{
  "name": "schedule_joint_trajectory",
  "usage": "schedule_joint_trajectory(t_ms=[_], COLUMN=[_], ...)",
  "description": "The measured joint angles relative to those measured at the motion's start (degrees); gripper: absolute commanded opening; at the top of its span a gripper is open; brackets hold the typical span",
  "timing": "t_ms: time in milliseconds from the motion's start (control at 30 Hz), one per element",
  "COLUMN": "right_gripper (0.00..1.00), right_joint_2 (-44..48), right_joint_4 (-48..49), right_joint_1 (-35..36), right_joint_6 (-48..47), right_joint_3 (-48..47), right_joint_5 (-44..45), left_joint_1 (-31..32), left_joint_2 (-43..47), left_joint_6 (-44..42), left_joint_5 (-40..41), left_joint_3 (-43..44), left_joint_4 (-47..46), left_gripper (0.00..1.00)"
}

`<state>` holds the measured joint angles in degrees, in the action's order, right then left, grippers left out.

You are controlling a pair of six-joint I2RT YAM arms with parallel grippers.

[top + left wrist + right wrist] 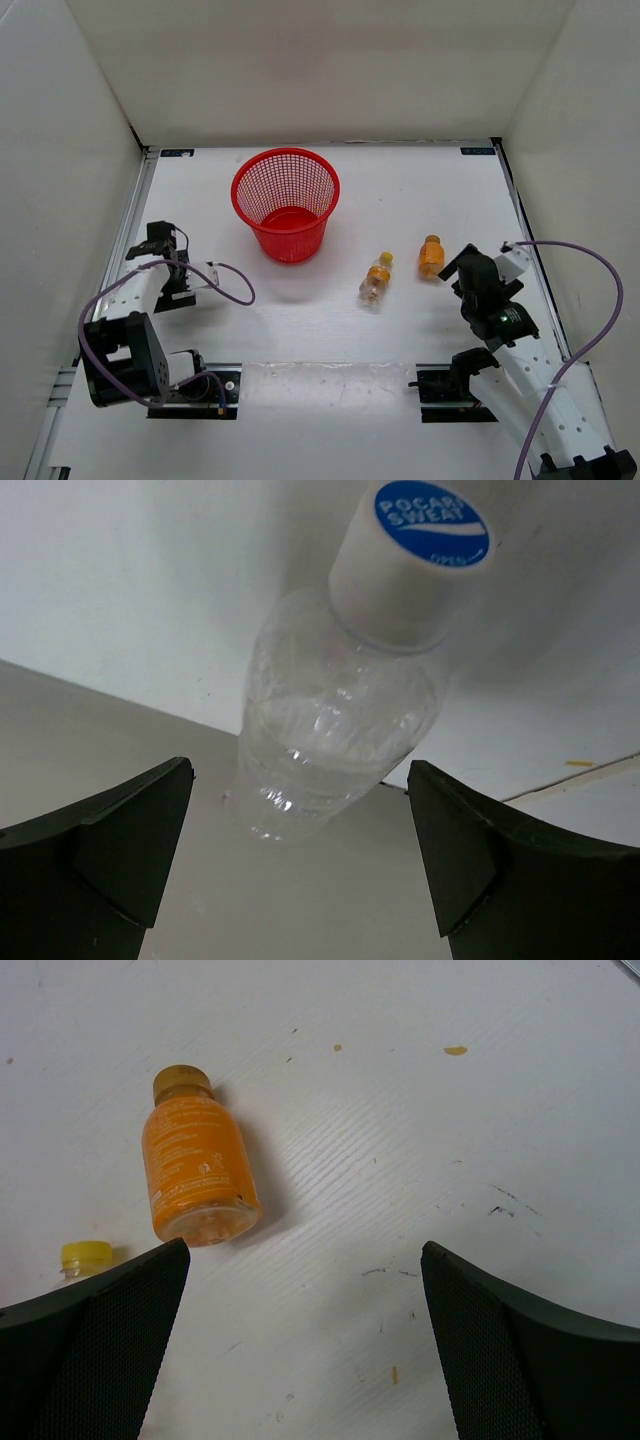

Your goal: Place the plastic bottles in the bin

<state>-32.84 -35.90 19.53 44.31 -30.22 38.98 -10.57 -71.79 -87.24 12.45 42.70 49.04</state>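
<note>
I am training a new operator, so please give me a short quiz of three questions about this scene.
1. True or false: the bin already holds a bottle.
2. Which bottle lies ahead of the open right pincer? A) the orange-filled bottle; B) a green one; C) a blue one.
3. Which words stand on the cap of the clear bottle ahead of the open left pincer?
Key: 1 false; 2 A; 3 Pocari Sweat.

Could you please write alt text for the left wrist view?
A clear plastic bottle with a pale, blue-labelled cap sits ahead of the open left gripper, whose dark fingers flank it without touching.
</note>
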Motion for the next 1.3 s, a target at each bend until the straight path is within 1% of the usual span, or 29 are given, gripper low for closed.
schedule_joint_trajectory(t_ms=[233, 267, 300, 333, 367, 467, 500, 600, 700, 900, 1000, 1067, 1167, 1300], right_gripper=[1.0, 1.0, 1.0, 1.0, 1.0, 1.0, 1.0, 1.0, 1.0, 1.0, 1.0, 1.0, 1.0, 1.0], right_joint_2=[-0.42, -0.44, -0.48, -0.5, -0.52, -0.74, -0.83, -1.14, -1.4, -1.4, -1.4, -1.4, -1.4, -2.19], right_joint_4=[0.11, 0.11, 0.11, 0.11, 0.09, 0.22, 0.26, 0.44, 0.55, 0.55, 0.55, 0.55, 0.55, 0.63], right_joint_1=[0.0, 0.0, 0.0, 0.0, 0.0, 0.0, 0.0, 0.0, 0.0, 0.0, 0.0, 0.02, 0.02, 0.02], right_joint_6=[-0.24, -0.24, -0.24, -0.26, -0.28, -0.39, -0.42, -0.42, -0.42, -0.13, 0.26, 0.31, 0.33, 0.42], right_joint_3=[-0.02, -0.02, -0.02, -0.02, -0.02, -0.17, -0.26, -0.74, -1.09, -1.11, -1.14, -1.14, -1.2, -1.53], right_joint_5=[-0.22, -0.22, -0.22, -0.22, -0.22, -0.22, -0.22, -0.22, -0.31, -0.85, -1.53, -1.86, -2.34, -3.3], left_joint_1=[-0.59, -0.61, -0.63, -0.68, -0.74, -0.85, -0.87, -1.11, -1.6, -2.49, -2.12, -1.16, 1.55, 6.78], left_joint_2=[-7.65, -8.28, -8.76, -9.18, -9.6, -10.34, -10.45, -10.38, -10.05, -8.02, -7.52, -7.48, -6.84, -5.09], left_joint_6=[3.72, 4.31, 5.07, 5.86, 6.51, 9.2, 9.99, 13.38, 17.25, 26.23, 33.46, 38.36, 46.14, 54.71], left_joint_5=[-0.07, -0.17, -0.46, -0.72, -1.2, -2.64, -3.34, -6.67, -11.63, -22.97, -27.67, -28.81, -30.01, -31.87], left_joint_3=[0.09, 0.11, 0.24, 0.44, 0.9, 3.48, 4.7, 9.88, 17.88, 37.46, 48.74, 55.45, 63.39, 69.59], left_joint_4=[0.28, 0.33, 0.48, 0.59, 0.79, 2.16, 2.71, 5.97, 9.66, 16.98, 18.67, 17.75, 13.25, 4.68], left_gripper=[1.0, 0.95, 0.88, 0.79, 0.64, 0.49, 0.47, 0.47, 0.45, 0.45, 0.44, 0.44, 0.44, 0.44])
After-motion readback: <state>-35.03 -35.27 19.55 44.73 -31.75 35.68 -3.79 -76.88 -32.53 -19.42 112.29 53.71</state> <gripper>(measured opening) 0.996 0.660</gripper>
